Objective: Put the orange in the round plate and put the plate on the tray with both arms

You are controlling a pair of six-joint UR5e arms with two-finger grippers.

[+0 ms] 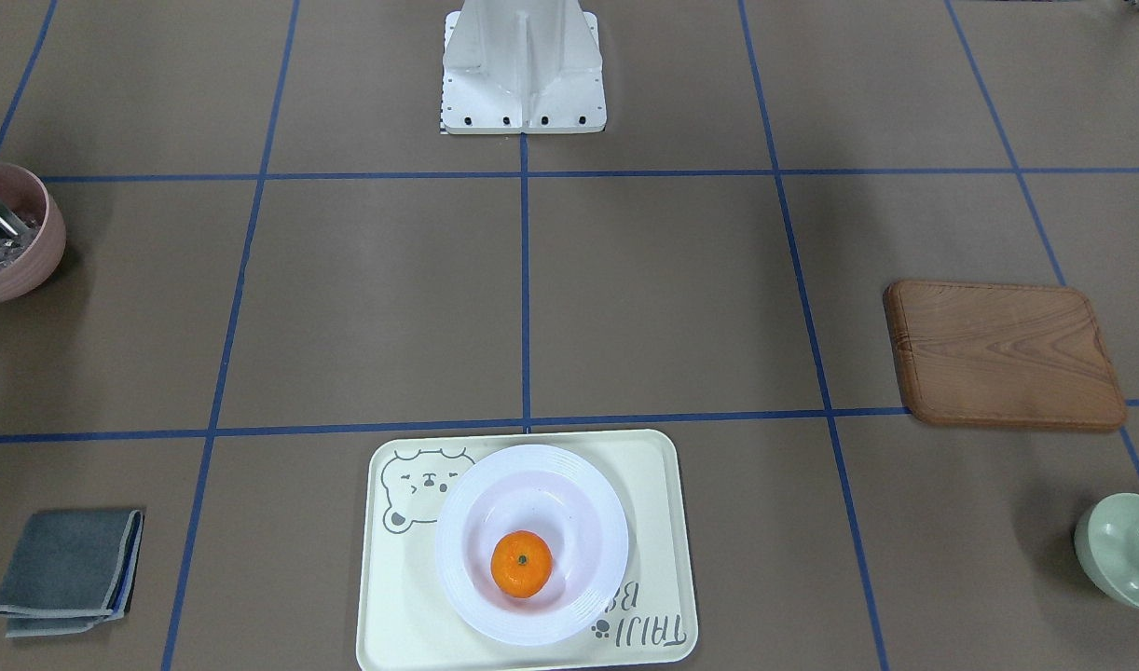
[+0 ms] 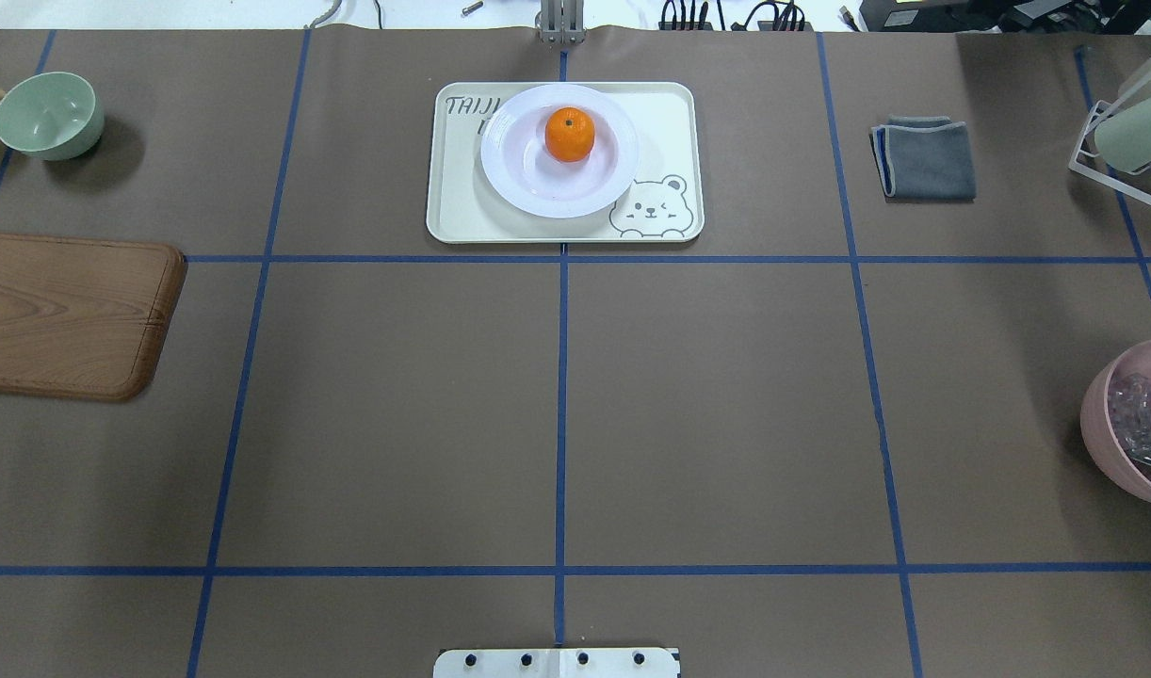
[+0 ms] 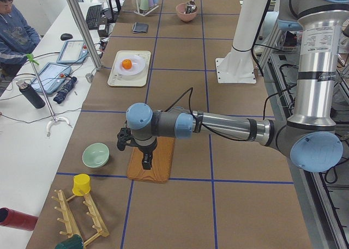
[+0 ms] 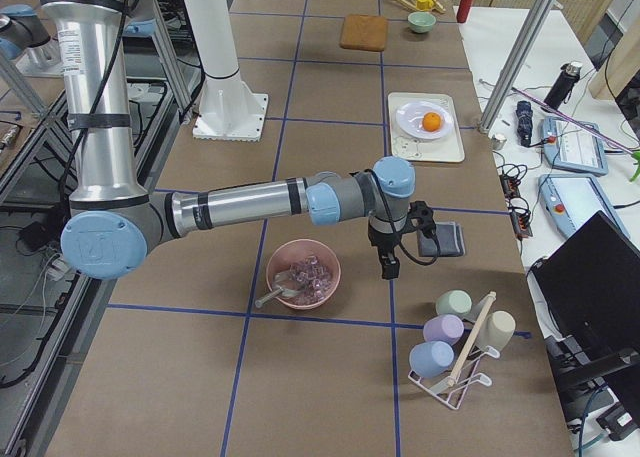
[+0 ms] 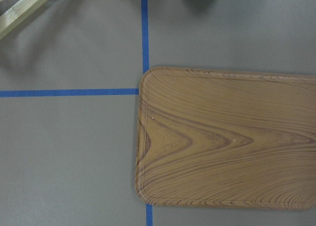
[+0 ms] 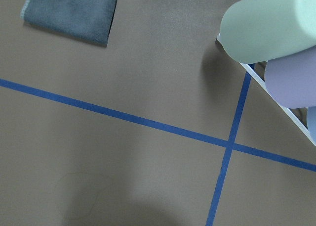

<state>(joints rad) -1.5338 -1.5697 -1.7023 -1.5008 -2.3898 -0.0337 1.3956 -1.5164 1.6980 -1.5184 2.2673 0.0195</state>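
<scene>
Orange (image 1: 521, 564), bright, in glossy white round plate (image 1: 590, 485)

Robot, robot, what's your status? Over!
Left gripper, right gripper far from tray, open or shut unclear. Orange in round plate, plate on tray. Nothing blocking.

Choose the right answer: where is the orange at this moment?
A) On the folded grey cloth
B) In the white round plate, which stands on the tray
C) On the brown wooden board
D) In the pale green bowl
B: the orange lies in the sunken centre of the round plate, and that plate rests on the tray.
</scene>
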